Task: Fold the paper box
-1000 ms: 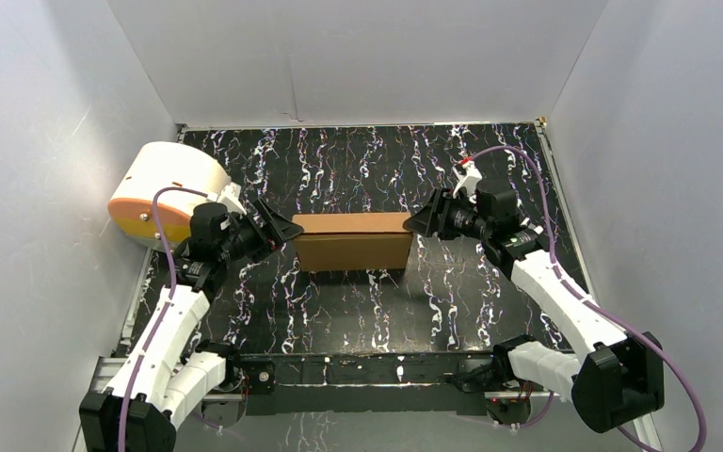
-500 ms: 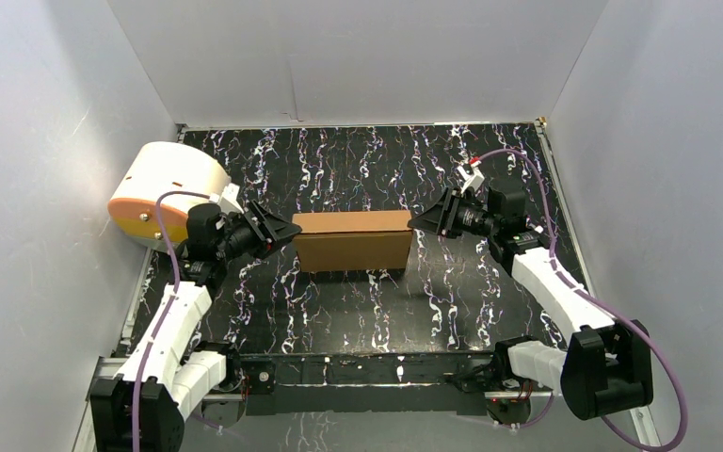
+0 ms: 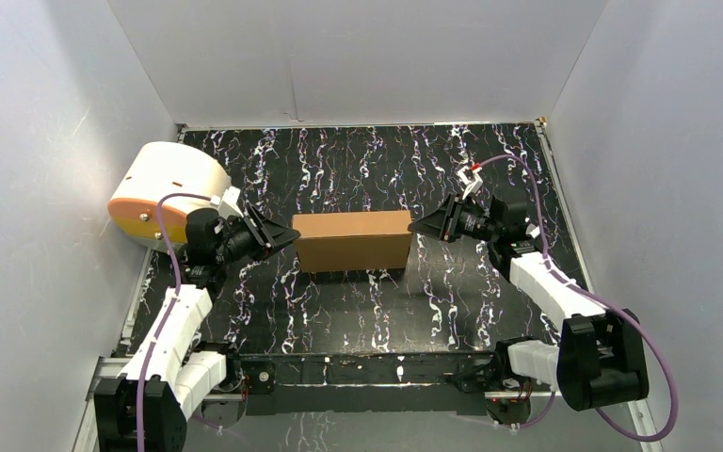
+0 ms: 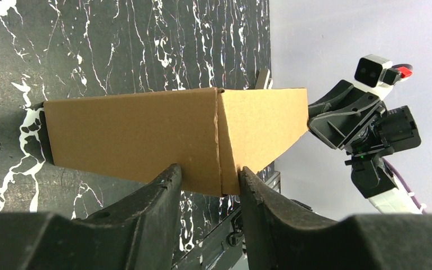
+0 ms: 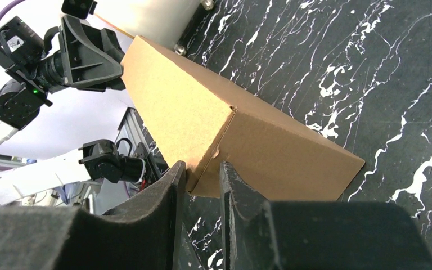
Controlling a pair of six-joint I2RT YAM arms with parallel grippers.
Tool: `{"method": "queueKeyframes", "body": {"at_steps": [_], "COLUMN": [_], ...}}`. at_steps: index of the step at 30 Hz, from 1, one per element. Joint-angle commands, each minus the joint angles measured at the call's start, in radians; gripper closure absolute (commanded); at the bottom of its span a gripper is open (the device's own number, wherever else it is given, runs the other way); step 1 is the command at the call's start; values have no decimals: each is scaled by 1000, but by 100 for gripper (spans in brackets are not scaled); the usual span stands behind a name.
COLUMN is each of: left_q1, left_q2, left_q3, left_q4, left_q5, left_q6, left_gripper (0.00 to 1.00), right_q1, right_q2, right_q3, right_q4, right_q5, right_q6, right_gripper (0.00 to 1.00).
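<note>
Seemingly near done — the box [image 3: 353,241] sits closed on the worktop [image 3: 358,169]; left pincer [image 3: 290,231] and right pincer [image 3: 416,226], both slightly parted around the box's corners, flank its ends.

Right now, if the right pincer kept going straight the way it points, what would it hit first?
The right pincer would first meet the right end of the cardboard box, whose corner is already between its fingers.

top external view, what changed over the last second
The right gripper and the left gripper narrowed their jaws, staying in place beside the paper box. The paper box stayed where it was, closed, between them.
</note>
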Motion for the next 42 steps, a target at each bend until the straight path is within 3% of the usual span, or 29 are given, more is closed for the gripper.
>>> {"method": "queueKeyframes", "body": {"at_steps": [1, 8, 14, 25, 30, 35, 42], "left_q1": [13, 17, 25, 32, 32, 31, 31], "left_q2": [23, 45, 36, 6, 10, 17, 8], "left_q3": [-96, -158, -264, -383, -355, -360, -317], "left_q4": [-172, -154, -33, 130, 102, 125, 107], "left_q5": [-83, -116, -76, -30, -38, -28, -21], "left_q6": [45, 12, -126, -290, -254, -263, -238], "left_gripper": [66, 82, 99, 100, 100, 100, 100], "right_q1": [-30, -31, -31, -31, -30, -30, -30], "right_q2": [88, 137, 171, 135, 103, 156, 177], "right_q3": [-104, -122, -124, -115, -103, -142, -190], "right_q4": [-134, -138, -104, -81, 13, 37, 88], "right_q5": [70, 85, 23, -21, -41, -43, -61], "right_q6": [-110, -172, -161, -128, -8, -37, -22], "right_gripper": [79, 83, 88, 92, 93, 99, 98]}}
